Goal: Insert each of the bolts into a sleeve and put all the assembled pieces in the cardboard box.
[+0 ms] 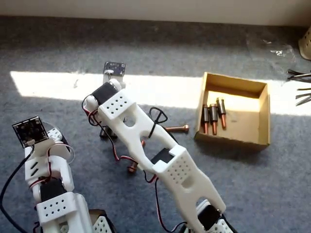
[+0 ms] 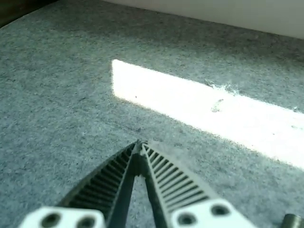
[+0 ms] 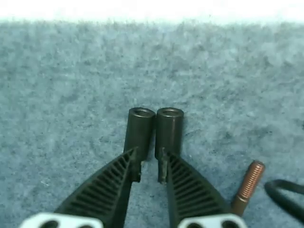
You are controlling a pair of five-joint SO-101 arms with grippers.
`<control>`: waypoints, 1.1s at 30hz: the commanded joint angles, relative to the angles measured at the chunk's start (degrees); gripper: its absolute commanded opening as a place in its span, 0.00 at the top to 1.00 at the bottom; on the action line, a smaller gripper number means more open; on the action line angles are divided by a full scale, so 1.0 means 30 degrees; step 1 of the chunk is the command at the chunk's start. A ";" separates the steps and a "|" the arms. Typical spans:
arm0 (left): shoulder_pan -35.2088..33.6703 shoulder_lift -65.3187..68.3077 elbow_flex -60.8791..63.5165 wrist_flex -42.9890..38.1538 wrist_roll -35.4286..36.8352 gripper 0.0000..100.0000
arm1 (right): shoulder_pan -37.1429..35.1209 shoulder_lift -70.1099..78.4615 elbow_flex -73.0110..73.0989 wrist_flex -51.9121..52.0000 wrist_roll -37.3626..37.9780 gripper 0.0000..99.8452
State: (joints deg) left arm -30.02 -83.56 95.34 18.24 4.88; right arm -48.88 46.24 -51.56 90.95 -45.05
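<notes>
from above, you see the box (image 1: 233,137) at the right with three assembled pieces (image 1: 214,118) inside, and a bolt (image 1: 177,128) on the carpet (image 1: 58,53) just beside it. your left gripper (image 2: 139,145) has its fingers together over the carpet. your right gripper (image 3: 148,166) stands slightly apart, two sleeves (image 3: 140,127) lying side by side at its tips, a bolt (image 3: 247,186) near them.

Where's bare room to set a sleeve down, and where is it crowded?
Free: sunlit carpet beyond the left arm; the cardboard box floor beside its assembled pieces. Crowded: under the right arm, around two sleeves and loose bolts.
</notes>
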 commanded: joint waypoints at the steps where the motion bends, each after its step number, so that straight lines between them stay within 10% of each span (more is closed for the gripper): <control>1: 0.0132 -0.0220 -0.0190 -0.0381 -0.0117 0.99 | 0.0249 0.0308 -0.0132 0.0161 0.0000 0.91; 33: 0.0132 -0.0220 -0.0161 -0.0381 -0.0117 0.99 | 0.1040 0.2886 -0.2681 0.0337 0.2286 0.87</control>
State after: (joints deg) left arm -30.02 -83.56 95.34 18.24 4.88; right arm -47.38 55.74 -55.25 91.82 -39.60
